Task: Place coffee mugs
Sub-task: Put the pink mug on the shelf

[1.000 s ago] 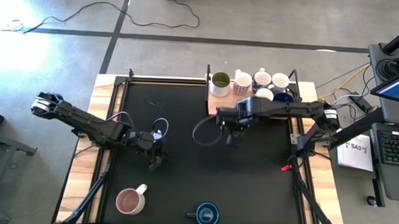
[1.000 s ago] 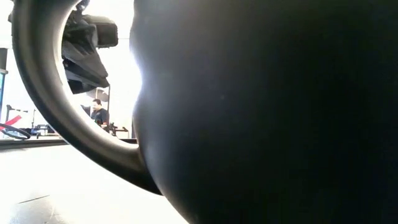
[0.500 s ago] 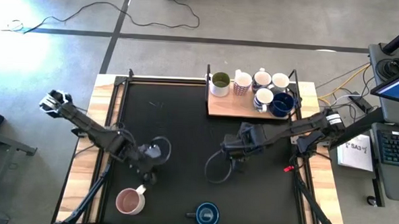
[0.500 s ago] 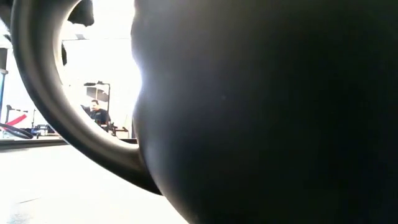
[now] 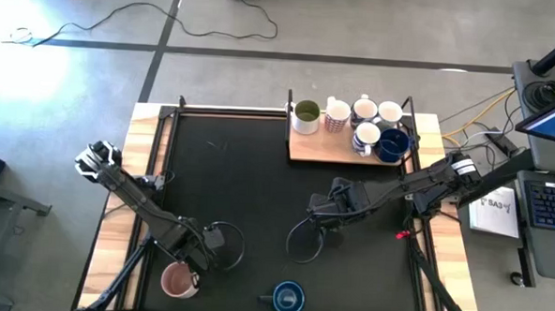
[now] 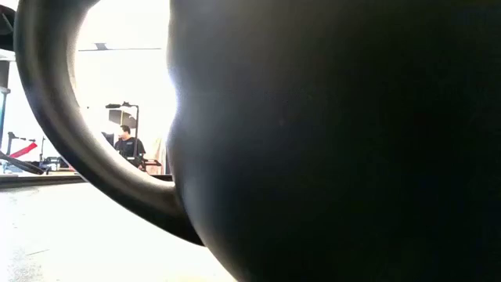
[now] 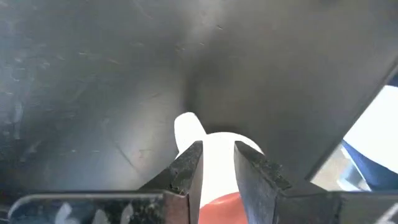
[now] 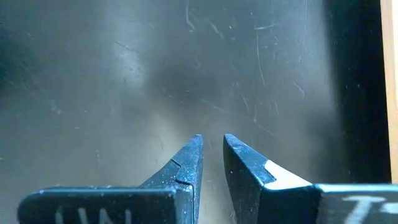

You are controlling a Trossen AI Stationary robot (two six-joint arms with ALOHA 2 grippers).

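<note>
High view: the pink mug [image 5: 180,281] sits near the front-left corner of the black table mat [image 5: 258,173], its white handle pointing toward the mat's centre. The left gripper [image 5: 198,262] is directly at that handle. In the left wrist view, the left fingers [image 7: 186,165] stand a narrow gap apart on either side of the mug's rim; whether they press it cannot be confirmed from this angle.

A dark blue mug [image 5: 288,297] stands alone at the front edge of the mat, right of the pink mug and well apart from it. In the low view its dark body [image 6: 337,141] fills most of the frame.

Six further mugs are grouped on the wooden tray [image 5: 320,150] at the rear of the table, the green-lined mug [image 5: 305,115] leftmost.

The right gripper [image 5: 325,219] is over bare mat right of centre, between the tray and the blue mug. In the right wrist view its fingers [image 8: 189,162] are nearly together, gripping nothing.
</note>
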